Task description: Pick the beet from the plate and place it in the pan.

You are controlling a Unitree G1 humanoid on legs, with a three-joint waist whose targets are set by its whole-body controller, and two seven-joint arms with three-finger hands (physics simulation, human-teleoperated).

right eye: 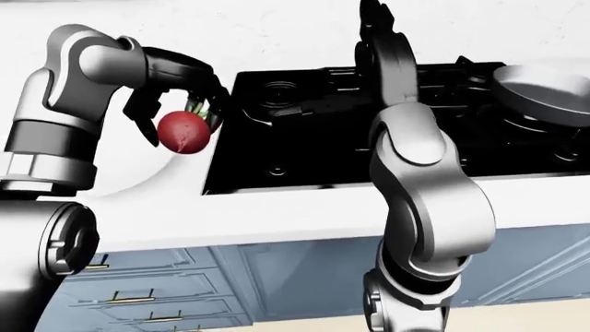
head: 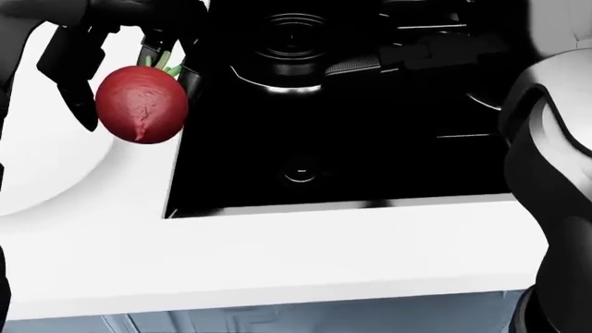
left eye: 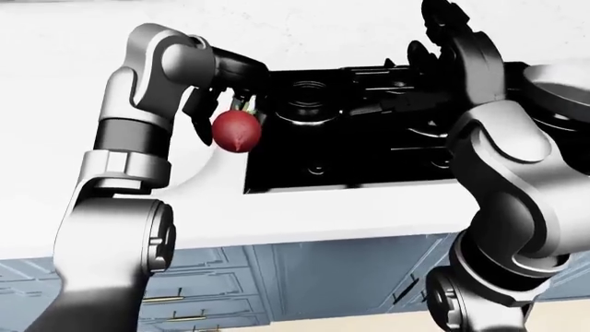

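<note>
Nearest the cameras, the blue cabinet drawers [right eye: 138, 290] with metal handles sit below the white table [head: 277, 257], whose near edge runs across the eye views. The robot's two grey arms rise over this edge, the left arm from the left, the right arm from the right.

On the table, at the left, part of the white plate [head: 55, 180] shows as a curved rim. The left hand [head: 120, 62] hangs above the plate's right edge, its dark fingers [head: 69, 76] closed round the beet [head: 141, 104]. The beet is red and round, clear of the plate, with green stalks showing at its top between the fingers. It hangs just beside the left edge of the black stove [head: 352, 139].

The stove is set into the table and fills the middle of the head view; round burners [head: 291, 31] show on its far part. In the right-eye view a grey pan [right eye: 544, 83] stands at the stove's far right, well apart from the beet.

The right hand [left eye: 443, 28] is raised over the far part of the stove, fingers pointing up and spread, holding nothing.
</note>
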